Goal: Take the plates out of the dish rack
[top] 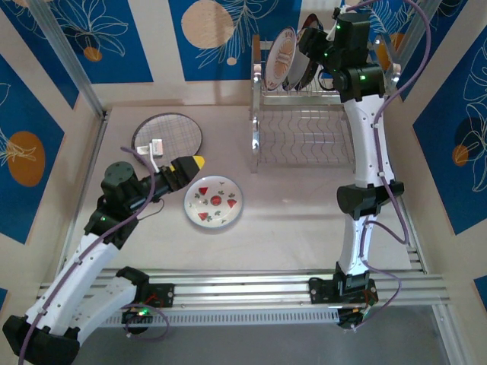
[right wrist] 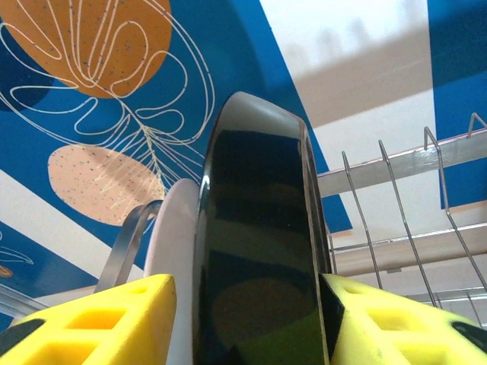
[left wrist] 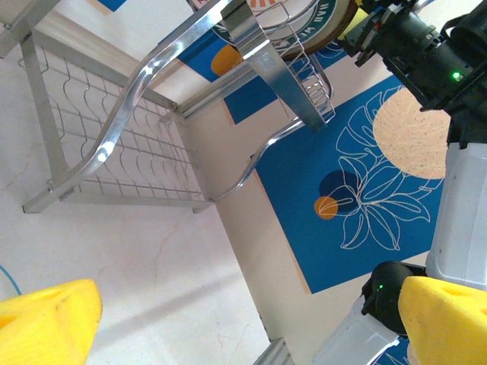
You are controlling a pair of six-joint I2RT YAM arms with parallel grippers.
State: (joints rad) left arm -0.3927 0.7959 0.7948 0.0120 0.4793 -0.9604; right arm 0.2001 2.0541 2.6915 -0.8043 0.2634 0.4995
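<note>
The right gripper [right wrist: 247, 304] straddles the dark-rimmed plate [right wrist: 255, 190] standing on edge in the dish rack [top: 304, 137], jaws flanking its rim; whether they are clamped, I cannot tell.

Table [top: 304, 224] holds rack [top: 256, 129] — plaid plate [top: 181, 128], strawberry plate [top: 214, 201] (flat).

The table [top: 304, 228] is being surveyed from above, behind the arm bases [top: 342, 289]. The dish rack [left wrist: 118, 122], shared by all views, is being seen from low beside it by the left wrist camera, a dark plate [right wrist: 259, 251] edge-on and very near by the right
</note>
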